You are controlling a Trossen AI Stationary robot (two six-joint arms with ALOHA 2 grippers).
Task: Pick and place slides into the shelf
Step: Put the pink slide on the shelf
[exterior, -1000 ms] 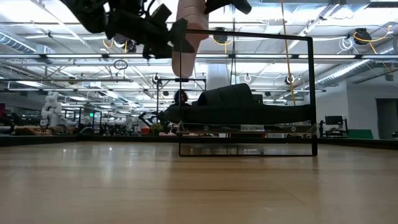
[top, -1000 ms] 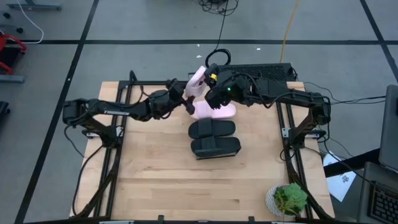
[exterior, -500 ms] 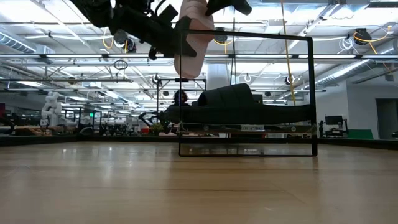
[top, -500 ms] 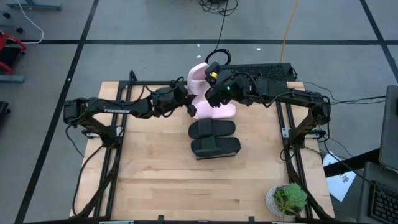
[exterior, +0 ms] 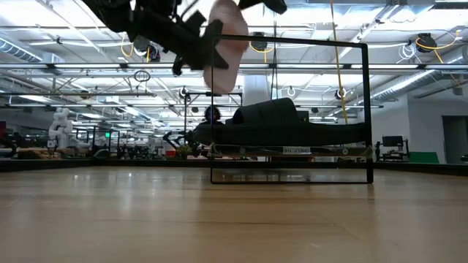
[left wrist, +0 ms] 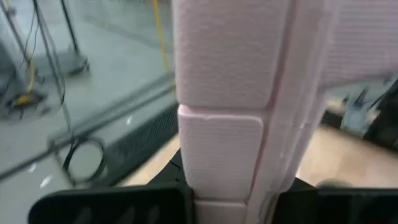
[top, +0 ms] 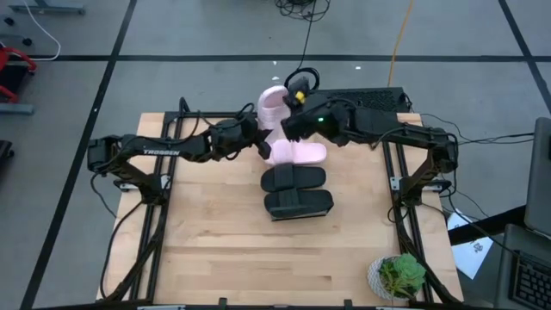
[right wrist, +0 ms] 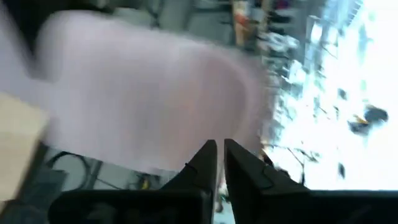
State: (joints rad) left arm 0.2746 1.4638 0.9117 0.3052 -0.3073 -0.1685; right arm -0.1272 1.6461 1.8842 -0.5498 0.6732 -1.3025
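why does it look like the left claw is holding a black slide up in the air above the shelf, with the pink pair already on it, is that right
Not quite. The left claw is shut on a pale pink slide, not a black one; the left wrist view shows the pink sole between its fingers. It is the black pair that already lies placed, with the other pink slide beside it in the high view.

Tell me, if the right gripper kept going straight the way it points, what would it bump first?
Probably the raised pink slide. It fills the right wrist view just beyond the right gripper, whose jaws are nearly together. The left gripper holds that slide. How much gap remains is unclear.
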